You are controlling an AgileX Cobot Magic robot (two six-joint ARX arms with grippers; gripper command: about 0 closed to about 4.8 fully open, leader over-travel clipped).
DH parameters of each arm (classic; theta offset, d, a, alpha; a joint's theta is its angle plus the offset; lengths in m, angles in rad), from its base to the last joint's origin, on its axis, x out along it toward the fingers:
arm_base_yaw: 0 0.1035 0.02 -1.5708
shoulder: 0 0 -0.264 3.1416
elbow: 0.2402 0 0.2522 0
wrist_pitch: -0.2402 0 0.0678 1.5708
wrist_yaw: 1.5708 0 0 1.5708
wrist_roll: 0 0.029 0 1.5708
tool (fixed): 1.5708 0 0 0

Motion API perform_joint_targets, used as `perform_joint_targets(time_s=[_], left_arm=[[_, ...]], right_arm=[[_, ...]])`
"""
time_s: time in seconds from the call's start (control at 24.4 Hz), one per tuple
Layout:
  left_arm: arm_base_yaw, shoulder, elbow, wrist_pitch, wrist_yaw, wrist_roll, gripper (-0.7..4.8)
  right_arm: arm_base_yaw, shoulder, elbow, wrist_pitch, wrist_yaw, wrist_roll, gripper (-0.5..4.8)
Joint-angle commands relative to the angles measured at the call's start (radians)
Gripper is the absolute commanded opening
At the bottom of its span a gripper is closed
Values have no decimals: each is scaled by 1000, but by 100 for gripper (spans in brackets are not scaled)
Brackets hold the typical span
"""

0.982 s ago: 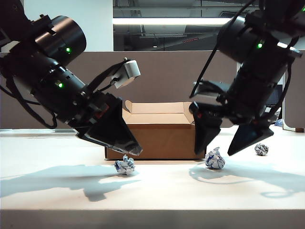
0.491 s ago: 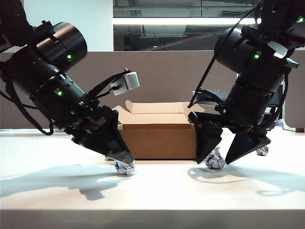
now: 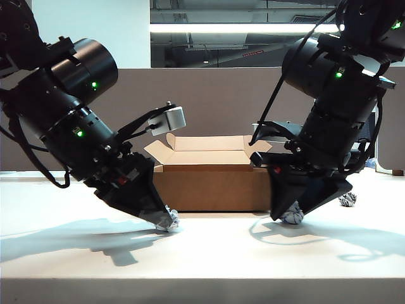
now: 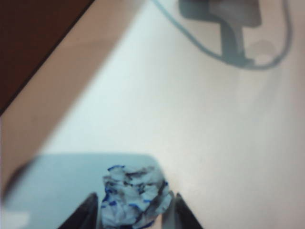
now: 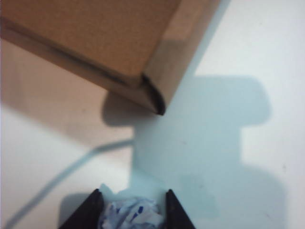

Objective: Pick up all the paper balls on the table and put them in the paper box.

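On the white table (image 3: 209,253), one paper ball (image 3: 171,221) (image 4: 136,198) lies in front of the paper box (image 3: 209,183). My left gripper (image 3: 166,220) (image 4: 134,212) is down around it, open, with a thin gap still showing at one finger. A second paper ball (image 3: 293,216) (image 5: 131,214) sits near the box corner (image 5: 152,90). My right gripper (image 3: 291,214) (image 5: 132,210) is closing on it, both fingers against the paper. The third paper ball (image 3: 347,199) lies free at the far right, behind the right arm.
The box stands open at mid-table with its tan flaps (image 3: 166,149) raised. A grey-brown partition (image 3: 215,95) runs behind it. Both arms cast broad shadows on the tabletop.
Both grippers have dropped to the table and narrowed around their paper balls. The right one is closing onto its ball; the left one is almost touching.
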Motion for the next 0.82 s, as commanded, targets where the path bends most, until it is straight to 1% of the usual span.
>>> perform_joint_targets(time_s=[0.04, 0.16, 0.25, 0.57, 0.61, 0.65, 0.7, 0.74, 0.82], left_arm=[[-2, -1, 6, 36, 4, 7, 209], [-2, -1, 6, 57, 6, 7, 209], [-2, 0, 6, 67, 28, 7, 209], [-2, 9, 6, 57, 56, 7, 204], [-2, 9, 6, 57, 56, 7, 193], [-2, 9, 6, 57, 56, 7, 154], [-2, 9, 6, 57, 56, 7, 100], [-2, 9, 6, 56, 56, 7, 61], [-2, 9, 6, 56, 56, 7, 61]], right_arm=[[2, -2, 4, -8, 6, -1, 178], [2, -2, 5, -8, 6, -18, 174], [2, -2, 5, -7, 8, -19, 174], [2, -2, 6, 0, 24, -19, 174], [2, -2, 6, 0, 28, -21, 174], [2, -2, 6, -1, 28, -23, 173], [2, -2, 6, -2, 28, -23, 173], [2, -2, 6, -2, 28, -23, 173], [2, -2, 6, -1, 28, -23, 173]])
